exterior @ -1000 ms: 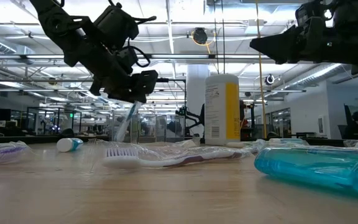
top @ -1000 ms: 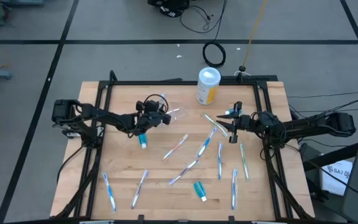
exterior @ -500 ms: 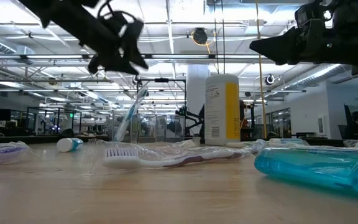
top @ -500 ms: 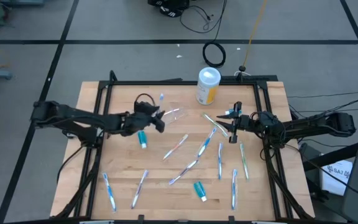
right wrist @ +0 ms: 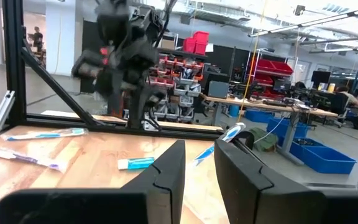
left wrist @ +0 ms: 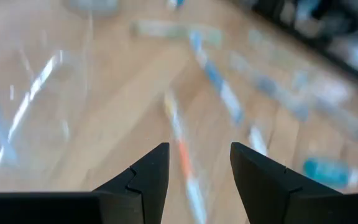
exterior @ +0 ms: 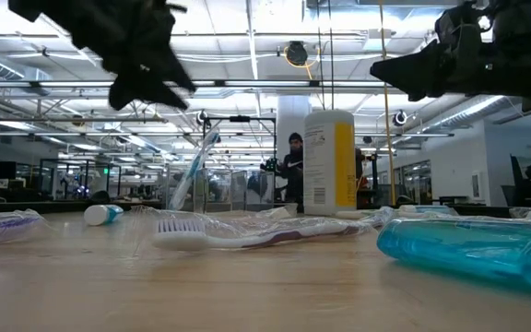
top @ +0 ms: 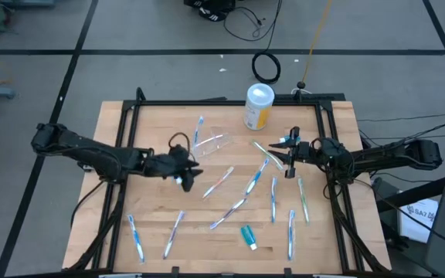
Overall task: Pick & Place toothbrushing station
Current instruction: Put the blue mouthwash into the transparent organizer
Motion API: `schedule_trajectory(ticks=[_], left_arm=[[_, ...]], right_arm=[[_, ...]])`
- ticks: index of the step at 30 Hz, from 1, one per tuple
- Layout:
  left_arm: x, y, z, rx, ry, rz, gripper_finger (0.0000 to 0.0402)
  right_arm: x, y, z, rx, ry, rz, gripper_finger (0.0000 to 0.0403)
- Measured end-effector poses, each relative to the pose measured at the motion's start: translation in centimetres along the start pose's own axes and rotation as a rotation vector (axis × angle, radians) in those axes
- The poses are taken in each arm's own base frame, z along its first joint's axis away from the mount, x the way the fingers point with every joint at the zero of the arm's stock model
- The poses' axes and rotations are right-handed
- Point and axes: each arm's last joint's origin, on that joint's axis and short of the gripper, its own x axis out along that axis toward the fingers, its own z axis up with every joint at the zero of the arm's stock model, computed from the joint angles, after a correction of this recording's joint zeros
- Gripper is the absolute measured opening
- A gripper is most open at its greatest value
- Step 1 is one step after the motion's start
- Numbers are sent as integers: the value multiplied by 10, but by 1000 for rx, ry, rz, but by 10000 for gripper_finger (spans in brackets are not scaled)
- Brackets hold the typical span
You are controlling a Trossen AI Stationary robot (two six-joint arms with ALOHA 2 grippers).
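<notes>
The worktop (top: 114, 131) is bounded by a black frame; toothbrushes (top: 228, 213) lie scattered mid-board. The clear cup (top: 213, 143) stands upright near the far edge, one toothbrush (top: 198, 127) in it, beside the yellow canister (top: 258, 106). Left claw (top: 190, 176), fingers apart and empty, hovers high over a teal tube. Right claw (top: 288, 157), narrowly parted and empty, extends level.

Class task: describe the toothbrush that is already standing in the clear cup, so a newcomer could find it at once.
Start at the tall yellow canister at the table's far edge. Just left of it stands the clear cup, and the toothbrush leans out of it. Unlike every other brush, it is not lying flat on the wood.
</notes>
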Motion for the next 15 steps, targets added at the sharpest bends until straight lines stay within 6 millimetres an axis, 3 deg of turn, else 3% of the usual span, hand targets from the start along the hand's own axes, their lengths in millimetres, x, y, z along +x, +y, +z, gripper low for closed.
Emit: schedule_trajectory(ticks=[5,10,15], left_arm=[[-5,-6,-17,-51,64,51,177],[-14,-13,-33,-86,32,140,177],[-24,-22,-49,-126,43,149,177]], right_arm=[[0,0,0,10,4,1,77],[0,0,0,176,-2,1,77],[0,0,-1,220,16,-2,77]])
